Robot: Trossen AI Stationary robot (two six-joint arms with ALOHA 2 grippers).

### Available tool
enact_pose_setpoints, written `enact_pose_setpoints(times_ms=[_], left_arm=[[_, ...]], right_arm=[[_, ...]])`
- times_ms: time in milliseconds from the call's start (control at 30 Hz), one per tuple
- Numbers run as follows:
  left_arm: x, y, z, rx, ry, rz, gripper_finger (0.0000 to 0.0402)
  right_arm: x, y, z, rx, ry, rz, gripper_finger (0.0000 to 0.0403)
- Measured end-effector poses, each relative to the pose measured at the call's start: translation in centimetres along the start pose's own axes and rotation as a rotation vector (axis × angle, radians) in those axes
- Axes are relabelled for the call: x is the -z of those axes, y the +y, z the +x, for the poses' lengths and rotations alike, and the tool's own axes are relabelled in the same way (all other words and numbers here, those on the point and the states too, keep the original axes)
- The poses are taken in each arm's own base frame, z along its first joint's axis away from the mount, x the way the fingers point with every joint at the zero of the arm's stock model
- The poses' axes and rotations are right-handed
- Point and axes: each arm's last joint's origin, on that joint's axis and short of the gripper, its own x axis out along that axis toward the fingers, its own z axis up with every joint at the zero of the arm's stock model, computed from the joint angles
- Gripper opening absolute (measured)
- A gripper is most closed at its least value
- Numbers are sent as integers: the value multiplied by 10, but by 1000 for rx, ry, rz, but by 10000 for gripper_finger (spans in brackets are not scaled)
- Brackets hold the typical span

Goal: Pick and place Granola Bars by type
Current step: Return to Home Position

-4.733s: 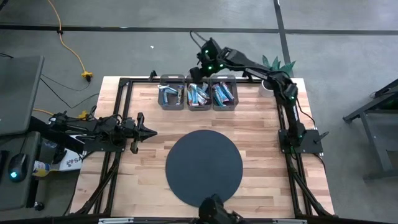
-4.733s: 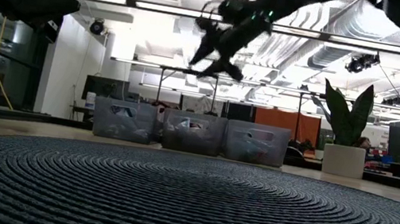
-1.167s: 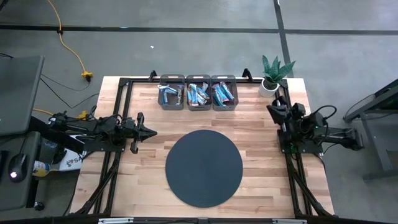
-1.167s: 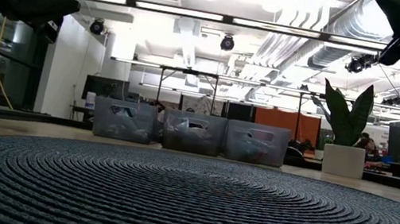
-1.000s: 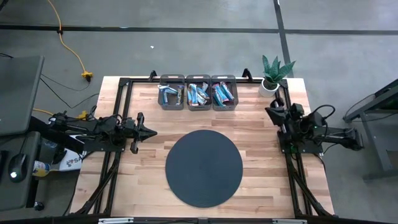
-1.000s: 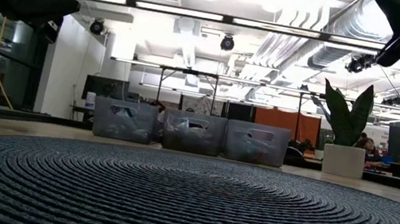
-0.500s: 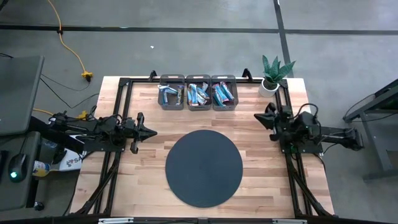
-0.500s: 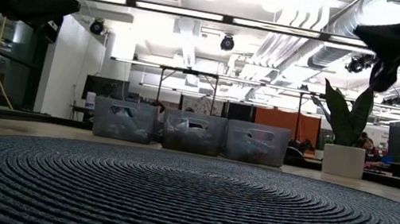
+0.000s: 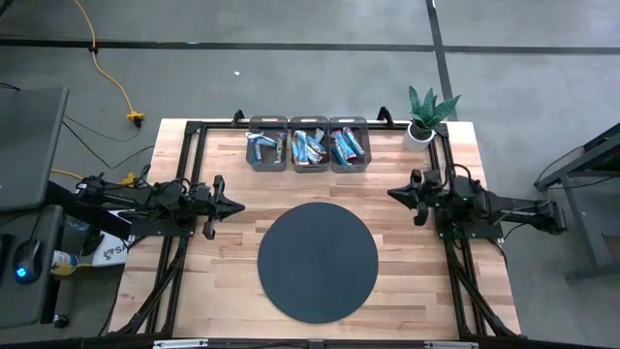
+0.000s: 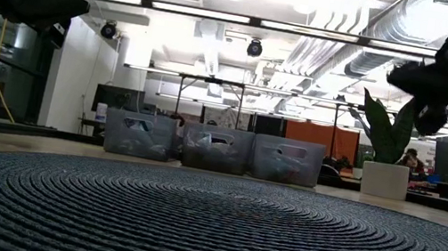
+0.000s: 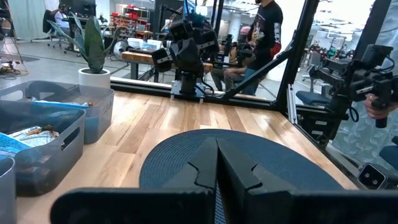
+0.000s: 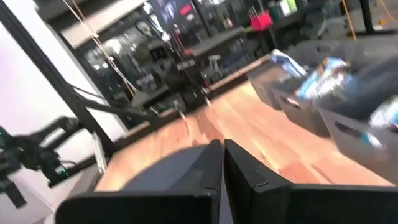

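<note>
The Granola Bars lie in three grey bins at the table's far edge: a left bin (image 9: 266, 150), a middle bin (image 9: 309, 148) and a right bin (image 9: 350, 147), mostly light blue wrappers with some red. My left gripper (image 9: 237, 206) hangs shut at the table's left side, pointing level toward the round dark mat (image 9: 318, 262). My right gripper (image 9: 392, 193) hangs shut at the right side, pointing level toward the table's left. Both hold nothing.
A potted plant (image 9: 426, 114) in a white pot stands at the far right corner. The black frame rails (image 9: 189, 155) run along the table's left and right sides. People show beyond the table in the left wrist view (image 11: 267, 31).
My right gripper has tipped down to level and swung out toward the table's left, coming a little lower, still shut. The bars and bins have stayed put.
</note>
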Motion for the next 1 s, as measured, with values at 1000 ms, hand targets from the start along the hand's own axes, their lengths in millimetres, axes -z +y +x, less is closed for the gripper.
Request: enact_pose_setpoints(times_ms=[1000], left_arm=[[0, 0, 0, 0, 0, 0, 1]], right_arm=[[0, -1, 0, 36, -4, -133, 1]])
